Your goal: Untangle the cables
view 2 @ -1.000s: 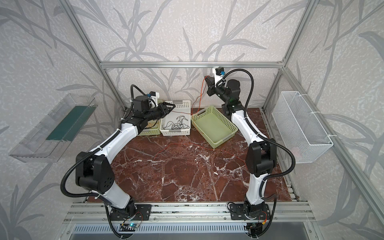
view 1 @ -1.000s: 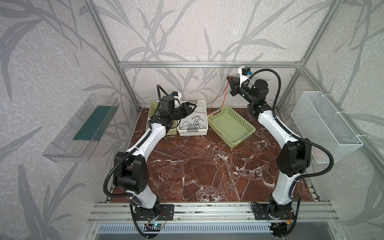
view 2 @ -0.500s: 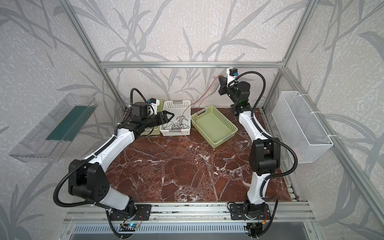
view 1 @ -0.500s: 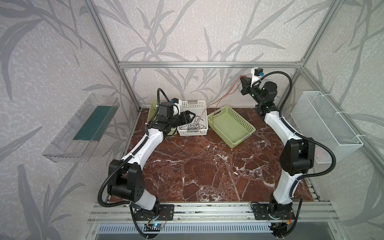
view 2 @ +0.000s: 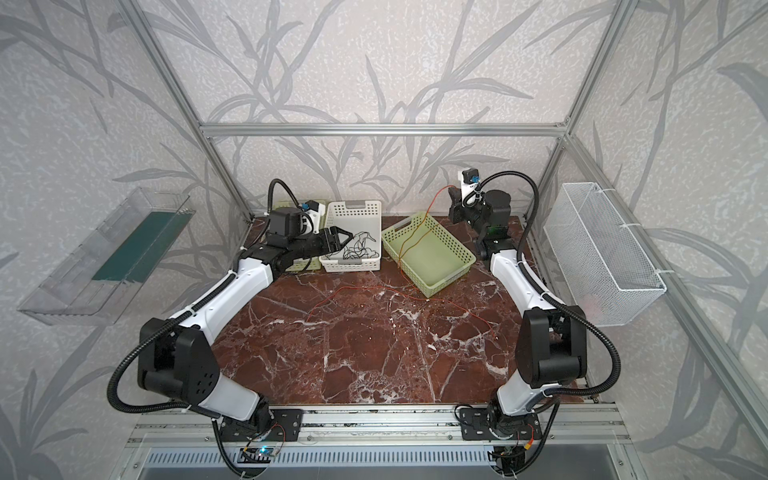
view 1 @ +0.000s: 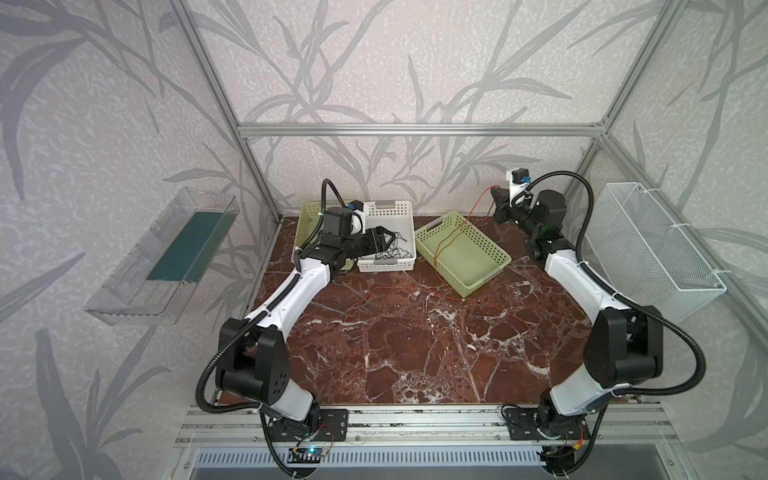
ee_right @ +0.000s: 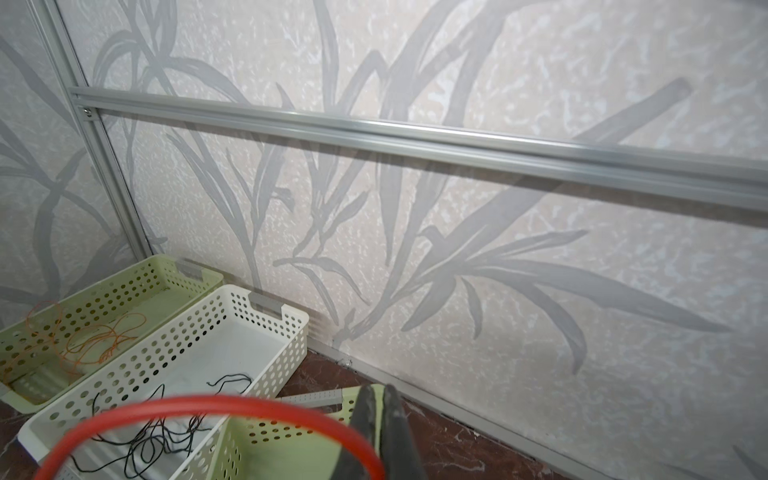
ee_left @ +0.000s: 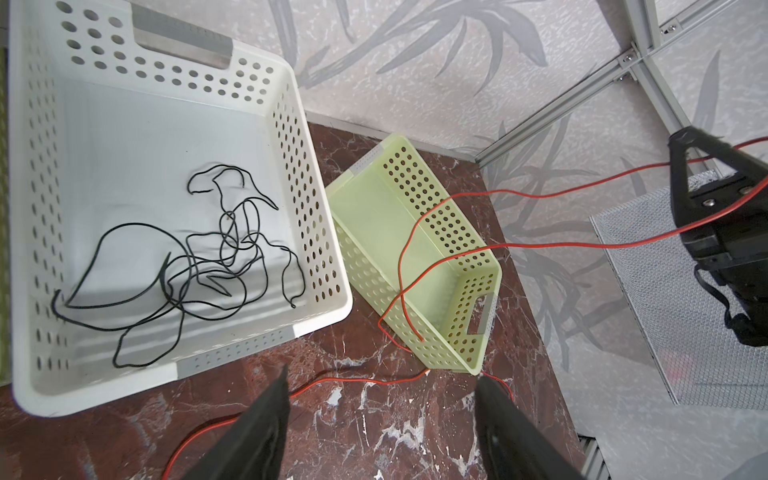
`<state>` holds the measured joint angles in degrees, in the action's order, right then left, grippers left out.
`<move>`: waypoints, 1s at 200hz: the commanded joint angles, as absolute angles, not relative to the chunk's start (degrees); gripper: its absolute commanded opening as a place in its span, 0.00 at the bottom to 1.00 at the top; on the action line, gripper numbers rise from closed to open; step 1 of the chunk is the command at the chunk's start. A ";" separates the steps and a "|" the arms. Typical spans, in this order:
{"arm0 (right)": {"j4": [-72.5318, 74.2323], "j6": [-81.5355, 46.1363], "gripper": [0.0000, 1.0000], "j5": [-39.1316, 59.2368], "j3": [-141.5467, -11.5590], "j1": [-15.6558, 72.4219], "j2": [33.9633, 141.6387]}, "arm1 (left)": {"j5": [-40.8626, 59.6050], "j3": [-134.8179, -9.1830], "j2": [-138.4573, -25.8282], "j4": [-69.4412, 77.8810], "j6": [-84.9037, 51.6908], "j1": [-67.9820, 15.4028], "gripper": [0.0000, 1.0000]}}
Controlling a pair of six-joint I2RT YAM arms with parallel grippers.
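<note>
dark red marble tabletop (view 1: pixel 415 353) with white veins, leaf-patterned walls all round, three perforated plastic baskets along the back. eyes on the thin red cable (ee_right: pixel 208 402): a bend partway along it is up in the air, pinched in the right gripper (ee_right: pixel 378 390), jaws clenched tight on it. from there it drops in two strands across the pale green basket (view 1: pixel 469 257) that sits askew, spills over the near corner and trails a long way along the marble. most of it is outside any basket.

the thin black cable (ee_left: pixel 195 266) lies in a loose scribble on the floor of the white basket (view 1: pixel 390 266), nothing touching it, no red running into it. the thin orange cable (ee_right: pixel 104 336) is coiled in the far pale green basket (ee_right: pixel 124 291), on the white one's other side.

now the change: a second ago the left gripper (ee_left: pixel 383 374) was reaching in over the white basket with narrower jaws; it has spread them wide, empty, and dipped a little, still hovering over the edge of that basket. the right arm has swung out toward the right-hand wall and dipped, taking the red with it.

my read: black looks dropped off and done, orange too, and the red is pulled clear of both. what's left is feeding that long tail into the skewed green basket.
</note>
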<state>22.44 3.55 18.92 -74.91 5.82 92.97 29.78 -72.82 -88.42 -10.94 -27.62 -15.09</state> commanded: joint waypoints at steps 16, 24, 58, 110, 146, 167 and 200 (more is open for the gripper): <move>23.02 2.41 0.00 13.11 -73.05 7.05 94.24 | 28.39 -75.66 -88.72 -14.54 -23.91 -16.95 0.71; 24.34 1.40 0.00 11.13 -71.44 7.03 94.66 | 28.17 -75.59 -88.72 -14.83 -23.59 -17.37 0.71; 20.62 2.74 0.00 9.52 -71.02 7.60 98.93 | 26.73 -75.58 -88.95 -16.73 -21.09 -19.01 0.71; 11.43 3.41 0.00 7.95 -73.19 8.57 106.88 | 24.38 -81.96 -96.82 -19.77 -12.42 -25.24 0.74; 2.79 4.46 0.01 6.10 -75.68 9.67 110.51 | 21.12 -89.86 -105.13 -23.46 -9.87 -26.94 0.75; -2.31 4.23 0.13 5.97 -76.47 9.83 112.11 | 21.36 -92.75 -108.21 -24.32 -10.55 -26.98 0.75; -18.21 4.10 0.49 1.95 -84.37 9.63 115.88 | 20.92 -95.00 -110.21 -27.62 -8.30 -27.13 0.76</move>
<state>-4.78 4.40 5.72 -78.89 9.93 114.26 22.31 -92.49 -110.08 -22.85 -11.92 -27.29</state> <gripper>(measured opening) 0.439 0.755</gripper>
